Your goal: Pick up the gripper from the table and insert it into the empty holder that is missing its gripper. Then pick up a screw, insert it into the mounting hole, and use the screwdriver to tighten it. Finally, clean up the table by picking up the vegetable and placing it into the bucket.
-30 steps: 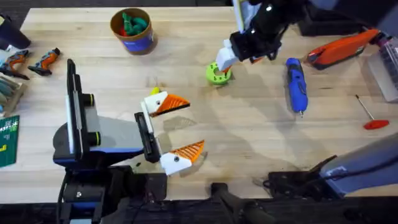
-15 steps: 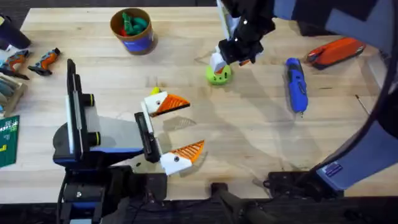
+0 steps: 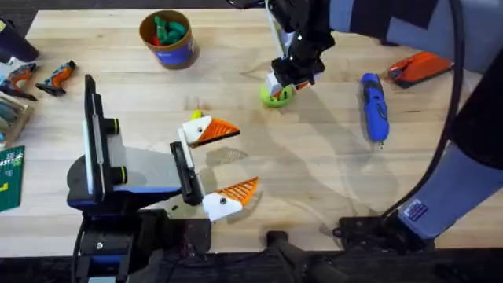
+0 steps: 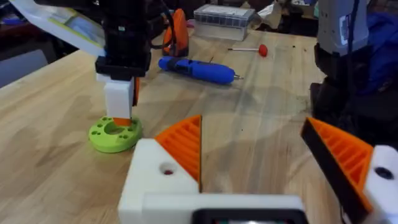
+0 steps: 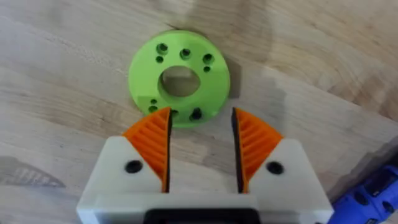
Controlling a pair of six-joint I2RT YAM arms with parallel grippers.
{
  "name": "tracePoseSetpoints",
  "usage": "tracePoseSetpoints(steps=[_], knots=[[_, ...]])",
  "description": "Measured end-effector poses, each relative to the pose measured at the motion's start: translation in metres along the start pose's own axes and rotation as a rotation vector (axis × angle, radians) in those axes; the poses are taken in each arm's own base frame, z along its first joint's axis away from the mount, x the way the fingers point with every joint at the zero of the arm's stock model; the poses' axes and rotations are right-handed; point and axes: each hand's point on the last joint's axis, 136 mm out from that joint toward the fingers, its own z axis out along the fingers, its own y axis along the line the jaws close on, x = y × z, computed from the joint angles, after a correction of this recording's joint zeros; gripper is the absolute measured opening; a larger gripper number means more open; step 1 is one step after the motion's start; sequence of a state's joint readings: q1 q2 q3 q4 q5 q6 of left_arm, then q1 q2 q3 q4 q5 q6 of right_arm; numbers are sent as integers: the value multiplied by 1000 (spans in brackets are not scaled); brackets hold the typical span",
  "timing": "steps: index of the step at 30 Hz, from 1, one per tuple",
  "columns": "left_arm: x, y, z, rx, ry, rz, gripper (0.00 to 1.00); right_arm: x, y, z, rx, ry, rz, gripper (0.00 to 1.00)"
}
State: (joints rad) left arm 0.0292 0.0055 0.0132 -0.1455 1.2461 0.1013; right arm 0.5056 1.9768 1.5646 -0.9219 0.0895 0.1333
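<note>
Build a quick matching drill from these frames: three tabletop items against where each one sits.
Things:
1. bright green round disc with holes
2. chunky blue pen-shaped screwdriver
3. round tan cup with a dark blue band

Places:
A. far side of the table, left of centre
B. lying flat, right of the green disc
C. directly below the open right gripper

Pairs: 1-C, 2-B, 3-A

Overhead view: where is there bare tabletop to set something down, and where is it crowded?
Free: the wood between the bucket and the green disc, and the wide patch below the blue screwdriver, right of the left gripper. Crowded: around the disc, where the right gripper hovers open, and the left edge with its small tools.
</note>
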Motion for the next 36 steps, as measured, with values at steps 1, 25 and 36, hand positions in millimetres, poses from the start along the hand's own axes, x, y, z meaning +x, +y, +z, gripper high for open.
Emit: tracePoseSetpoints(steps=[1,25,36], knots=[[0,0,0,0,0,0,986,0,0,1,0,3,0,504],[0,0,0,0,0,0,986,-2,1,10,1,5,-1,230],[0,0,0,0,0,1,986,-2,3,10,0,4,-5,8]])
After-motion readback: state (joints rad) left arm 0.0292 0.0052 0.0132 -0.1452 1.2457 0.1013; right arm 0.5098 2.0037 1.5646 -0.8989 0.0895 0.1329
